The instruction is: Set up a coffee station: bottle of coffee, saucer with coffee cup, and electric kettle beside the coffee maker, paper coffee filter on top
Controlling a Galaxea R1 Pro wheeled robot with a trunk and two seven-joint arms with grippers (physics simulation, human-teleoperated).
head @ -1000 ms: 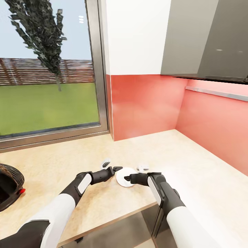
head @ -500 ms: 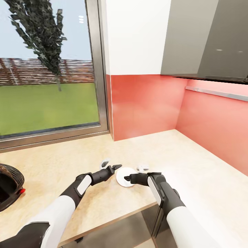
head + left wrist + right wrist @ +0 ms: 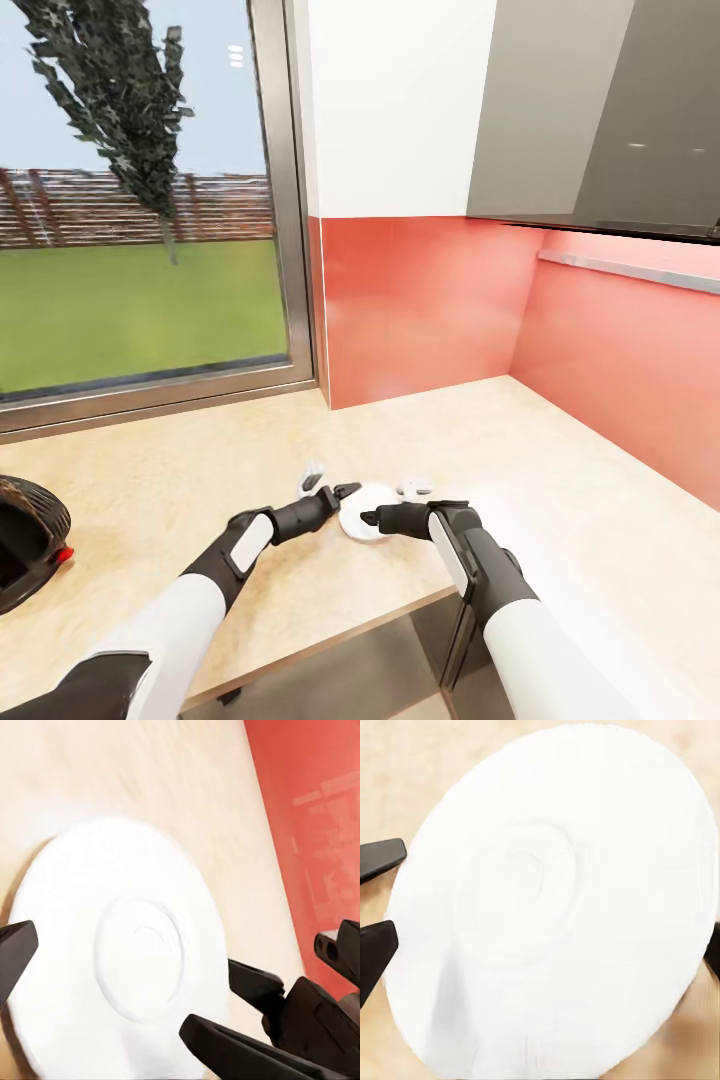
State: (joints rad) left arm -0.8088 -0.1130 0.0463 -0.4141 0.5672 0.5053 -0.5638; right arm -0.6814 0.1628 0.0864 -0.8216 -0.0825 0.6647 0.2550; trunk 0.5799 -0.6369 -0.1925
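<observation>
Overhead, the head view takes in the beige, speckled countertop (image 3: pixel 560 470), the red backsplash, a window (image 3: pixel 140 200) onto grass and one tree, and a dark rounded appliance (image 3: pixel 25 540) with a red button at the counter's left end. One white saucer (image 3: pixel 366 510) lies flat near the counter's front edge, between the two claws. The left gripper (image 3: pixel 328 478) stands spread, one finger tip at the saucer's left rim, a pale part raised behind. The right gripper (image 3: pixel 392 504) also stands spread, its dark finger resting over the saucer's right side.

Closer, the wrist views show what the head view cannot: the saucer (image 3: pixel 112 952) is smooth and glossy, round, with a shallow circular well at its centre (image 3: pixel 547 900). From the left wrist, the right gripper's (image 3: pixel 266 1020) two dark fingers show at its right-hand side.
</observation>
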